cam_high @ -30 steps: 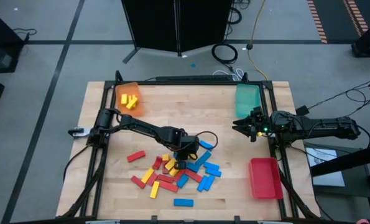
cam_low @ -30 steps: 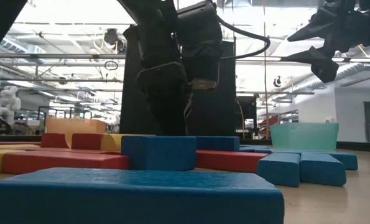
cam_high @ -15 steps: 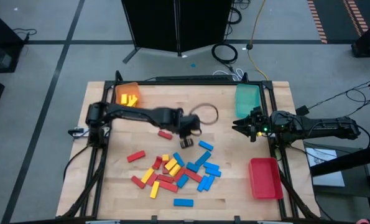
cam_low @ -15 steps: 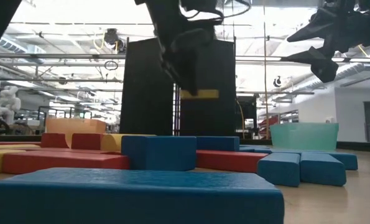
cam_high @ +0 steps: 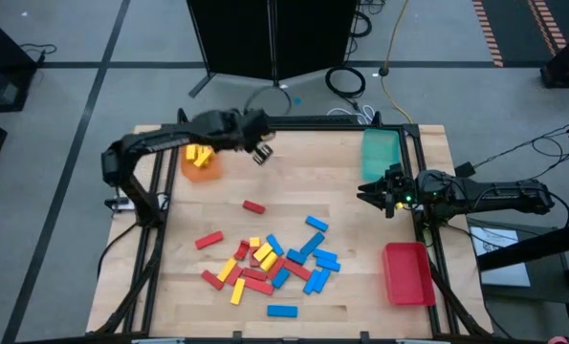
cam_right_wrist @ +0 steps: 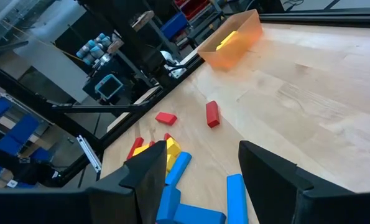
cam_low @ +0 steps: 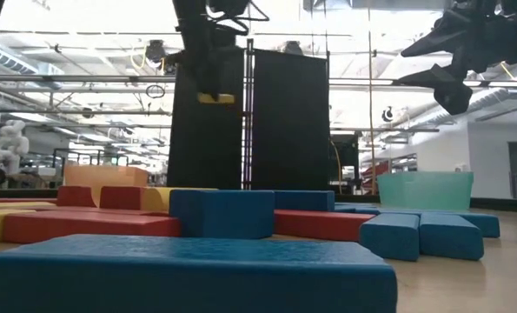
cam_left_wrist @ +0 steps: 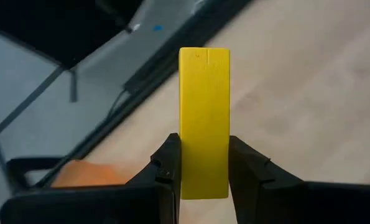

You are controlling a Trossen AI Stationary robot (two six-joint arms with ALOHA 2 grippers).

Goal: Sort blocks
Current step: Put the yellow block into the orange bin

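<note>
**Blocks barely sorted: one yellow in the air, most of the pile untouched**

Blocks [cam_high: 270, 268] of red, yellow and blue lie heaped on the near middle of the table [cam_high: 380, 315], with a lone red block [cam_high: 254, 206] apart toward the far side. By my reading the job is at an early stage: the orange tray [cam_high: 200, 168] at the far left corner holds only a few yellow pieces, while the teal tray [cam_high: 381, 149] and the red tray [cam_high: 405, 272] look empty.

Above the far edge, just beside the orange tray, the left gripper [cam_high: 261, 153] hangs with its fingers clamped on the two long sides of a yellow block [cam_left_wrist: 204, 124], which lies roughly level between them. The right gripper [cam_high: 372, 194] waits at the table's right side between the teal and red trays, its fingers spread and holding nothing.

Room is generous: bare wood separates the pile from all three trays, and nothing stands between the carried block and the orange tray. The frame rail along the far edge runs close to the tray and is the one boundary to mind.
</note>
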